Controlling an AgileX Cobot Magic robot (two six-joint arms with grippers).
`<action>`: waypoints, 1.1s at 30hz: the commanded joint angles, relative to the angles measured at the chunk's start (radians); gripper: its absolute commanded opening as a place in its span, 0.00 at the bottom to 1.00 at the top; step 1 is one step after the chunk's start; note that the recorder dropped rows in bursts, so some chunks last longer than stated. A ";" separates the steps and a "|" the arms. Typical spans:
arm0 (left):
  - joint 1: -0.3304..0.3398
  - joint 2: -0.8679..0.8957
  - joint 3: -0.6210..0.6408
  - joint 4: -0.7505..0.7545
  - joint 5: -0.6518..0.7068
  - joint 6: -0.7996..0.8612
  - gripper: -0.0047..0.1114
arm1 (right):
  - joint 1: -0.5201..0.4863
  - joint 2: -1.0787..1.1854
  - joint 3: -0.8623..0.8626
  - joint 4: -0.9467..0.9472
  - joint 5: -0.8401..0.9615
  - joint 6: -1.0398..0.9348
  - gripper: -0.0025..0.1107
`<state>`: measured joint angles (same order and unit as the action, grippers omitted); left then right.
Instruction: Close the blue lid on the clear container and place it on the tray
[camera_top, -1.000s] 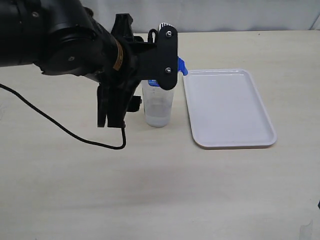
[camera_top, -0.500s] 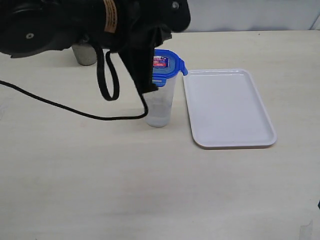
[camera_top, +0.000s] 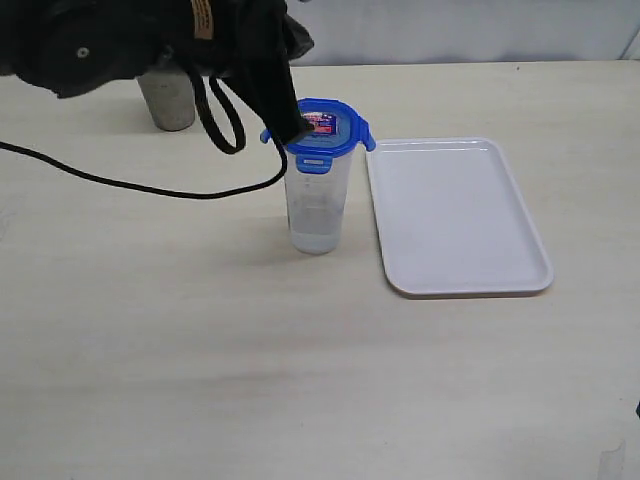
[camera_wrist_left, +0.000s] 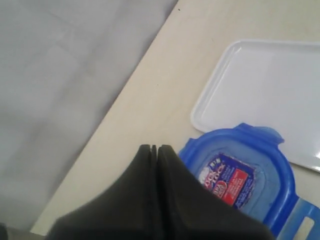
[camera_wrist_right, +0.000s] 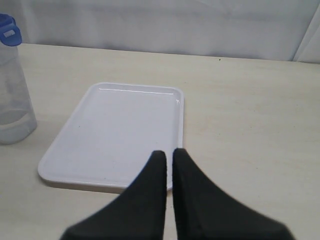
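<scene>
The clear container (camera_top: 318, 205) stands upright on the table, just left of the white tray (camera_top: 460, 215). The blue lid (camera_top: 338, 135) sits on top of it, sticker facing up, with one flap sticking out toward the tray. My left gripper (camera_top: 292, 128) is shut with nothing in it, and its tip is in the air near the lid. The left wrist view shows the shut left gripper (camera_wrist_left: 154, 147) beside the blue lid (camera_wrist_left: 240, 175). My right gripper (camera_wrist_right: 169, 152) is shut and empty, hovering away from the tray and the container (camera_wrist_right: 12, 100).
A grey metal cup (camera_top: 168, 100) stands at the back left behind my left arm. A black cable (camera_top: 130, 185) hangs from that arm and runs out of view on the left. The table's far edge meets a white backdrop (camera_wrist_left: 60, 75).
My left gripper has gone from open to shut. The arm swung up and to the left, uncovering the lid and the metal cup. The right gripper has stayed still.
</scene>
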<state>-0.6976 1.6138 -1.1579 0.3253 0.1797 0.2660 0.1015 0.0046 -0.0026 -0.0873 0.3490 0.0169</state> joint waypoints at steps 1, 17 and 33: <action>0.050 0.036 -0.012 -0.140 -0.058 -0.031 0.04 | -0.006 -0.005 0.003 0.000 -0.003 -0.006 0.06; 0.193 0.031 0.153 0.024 -0.742 -0.568 0.04 | -0.006 -0.005 0.003 0.000 -0.003 -0.006 0.06; 0.326 0.063 -0.066 1.419 -0.814 -1.680 0.04 | -0.006 -0.005 0.003 0.000 -0.003 -0.006 0.06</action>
<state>-0.3527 1.6747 -1.2150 1.7165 -0.7138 -1.3969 0.1015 0.0046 -0.0026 -0.0873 0.3490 0.0151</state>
